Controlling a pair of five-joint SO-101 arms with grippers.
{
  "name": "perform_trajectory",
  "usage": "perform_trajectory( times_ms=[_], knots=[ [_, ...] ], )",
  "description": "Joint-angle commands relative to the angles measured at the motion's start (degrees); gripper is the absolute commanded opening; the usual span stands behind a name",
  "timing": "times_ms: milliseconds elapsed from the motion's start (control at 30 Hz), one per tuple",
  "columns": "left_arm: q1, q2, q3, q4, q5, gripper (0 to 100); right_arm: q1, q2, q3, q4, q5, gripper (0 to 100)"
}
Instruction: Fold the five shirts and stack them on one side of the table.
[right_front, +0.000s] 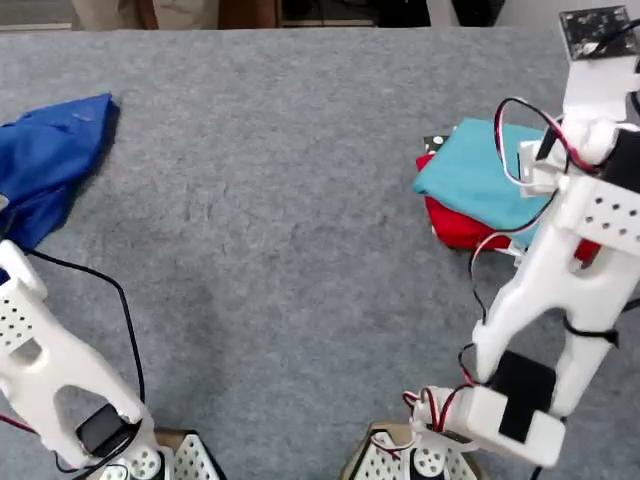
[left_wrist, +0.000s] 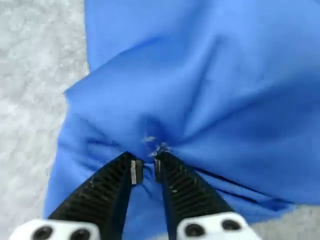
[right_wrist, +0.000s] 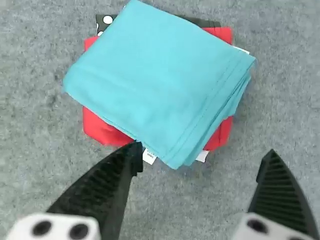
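Folded teal shirt (right_wrist: 160, 80) atop a red shirt (right_wrist: 97, 127), black white-dotted garment (right_wrist: 105, 21) peeking out underneath, all on the grey table (right_wrist: 40, 150). Right gripper (right_wrist: 204, 152) spread wide at the stack's edge, one fingertip by a white label (right_wrist: 149, 156).

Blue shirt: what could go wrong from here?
1. The left gripper pinches a small bunch of the crumpled blue shirt; it may slip out or drag wadded.
2. The right gripper hangs open near the teal shirt, skewed on the red shirt; a dip could knock it askew.

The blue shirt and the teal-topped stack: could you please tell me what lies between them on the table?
Only bare grey table separates the blue shirt from the stack, per the high view.
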Motion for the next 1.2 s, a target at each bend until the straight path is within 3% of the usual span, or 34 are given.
perform_trajectory(
  times_ms=[0, 133, 300, 433, 600, 767, 867, 1000, 1167],
  knots=[
    [1.1, -0.7, -13.2, 12.9, 0.3, 2, -1.2, -3.7, 0.4, 1.0, -0.7, 36.1],
    [6.2, -0.7, -27.9, 31.4, 0.2, 2, -2.3, -5.3, 2.9, 1.0, -0.8, 35.9],
    [6.8, -4.8, -26.1, 31.7, -0.6, 2, -4.5, -6.5, 6.9, 0.7, -0.3, 26.5],
    [6.8, -15.3, -8.4, 31.7, -5.5, 2, -7.1, -6.4, 7.1, 0.7, -0.3, 17.5],
    [12.3, -38.6, 24.9, 30.2, -10.9, 2, -10.8, -6.1, 7.5, -0.4, -0.3, 12.2],
    [23.0, -71.4, 67.8, 12.7, -17.9, 2, -11.5, -6.5, 7.3, -0.4, -0.3, 12.3],
    [31.4, -93.1, 88.6, 7.6, -22.3, 2, -11.1, -6.6, 7.1, -0.1, -0.3, 12.3],
    [36.0, -118.5, 98.9, 7.7, -19.9, 3, -11.5, -6.5, 7.4, -0.2, -0.3, 12.3],
    [31.5, -132.1, 100.6, 8.5, -9.5, 28, -12.2, -6.2, 7.5, -0.1, -0.3, 12.3]
  ],
)
